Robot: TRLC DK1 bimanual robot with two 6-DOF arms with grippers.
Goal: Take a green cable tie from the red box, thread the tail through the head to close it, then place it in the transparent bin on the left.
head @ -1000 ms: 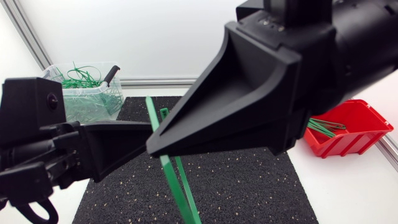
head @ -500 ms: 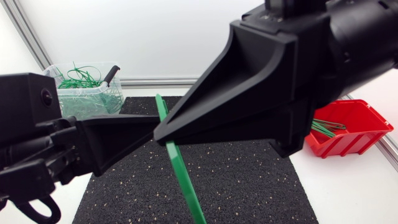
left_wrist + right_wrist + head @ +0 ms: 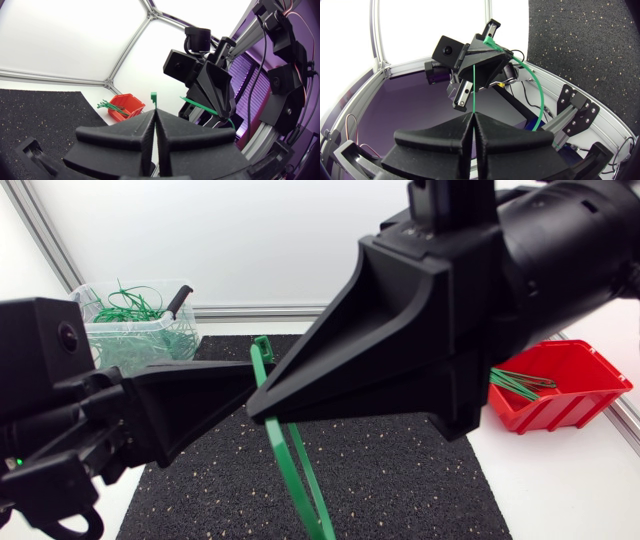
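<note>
Green cable tie [image 3: 154, 97] is held aloft at frame centre | left tool [image 3: 154, 112] is closed tight under its head, right tool [image 3: 474, 114] closed on its tail, so both ends can be lined up | threading judged under way.

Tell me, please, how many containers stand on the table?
2: the transparent bin at the far left and the red box at the right. The left gripper and right gripper, raised in front, may hide more.
</note>
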